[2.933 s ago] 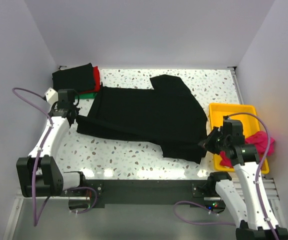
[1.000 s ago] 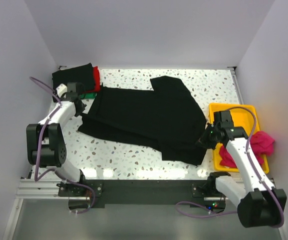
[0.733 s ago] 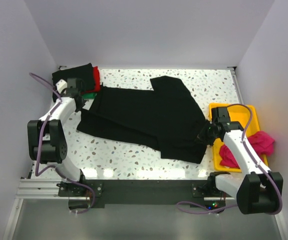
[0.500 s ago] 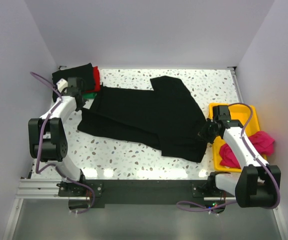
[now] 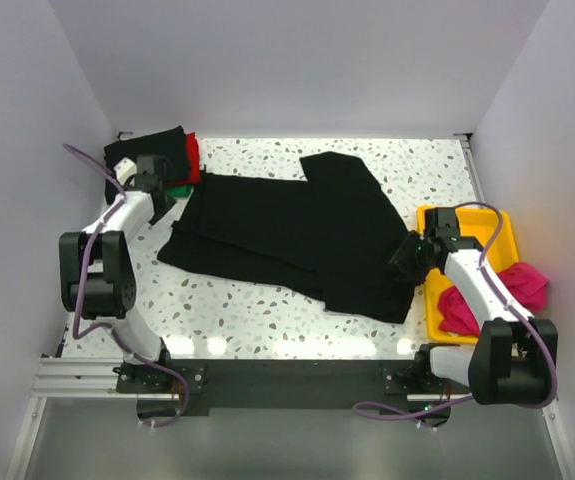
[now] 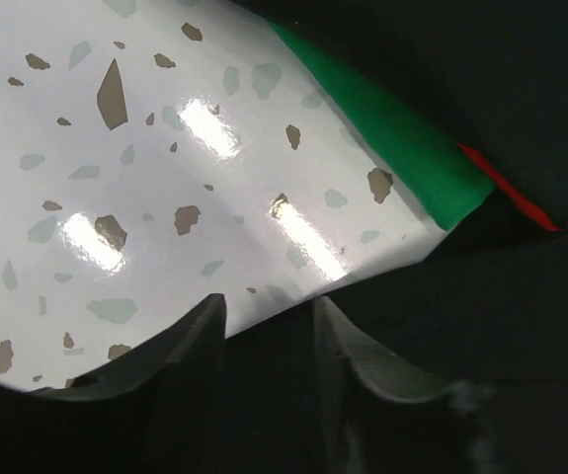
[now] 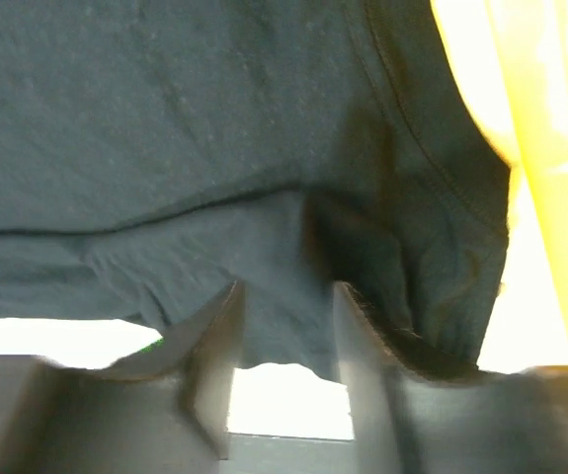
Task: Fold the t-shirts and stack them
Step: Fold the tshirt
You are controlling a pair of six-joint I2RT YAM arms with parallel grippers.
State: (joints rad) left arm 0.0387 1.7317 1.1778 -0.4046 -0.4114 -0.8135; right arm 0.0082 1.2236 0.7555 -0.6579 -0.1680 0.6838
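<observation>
A black t-shirt (image 5: 287, 230) lies spread flat over the middle of the bench (image 5: 237, 305), reaching from near the left edge almost to the right edge, with one sleeve pointing toward the far edge. The left gripper (image 5: 164, 203) sits at the shirt's left hem. In the left wrist view its fingers (image 6: 190, 360) stand apart with nothing held between them, so it is not clamped on that hem.

The right gripper (image 5: 405, 257) is at the shirt's right side, just beside the yellow tray (image 5: 467, 212). The right wrist view is blurred, but dark cloth fills the gap between its fingers (image 7: 214, 346), and it is opening over the black t-shirt there.

In the far left corner lies a folded black shirt (image 5: 147, 155) on top of a red shirt (image 5: 193, 155) and a green shirt (image 5: 177, 188). A magenta-pink shirt (image 5: 522, 283) is bunched in the tray at the right edge, spilling over its rim.
</observation>
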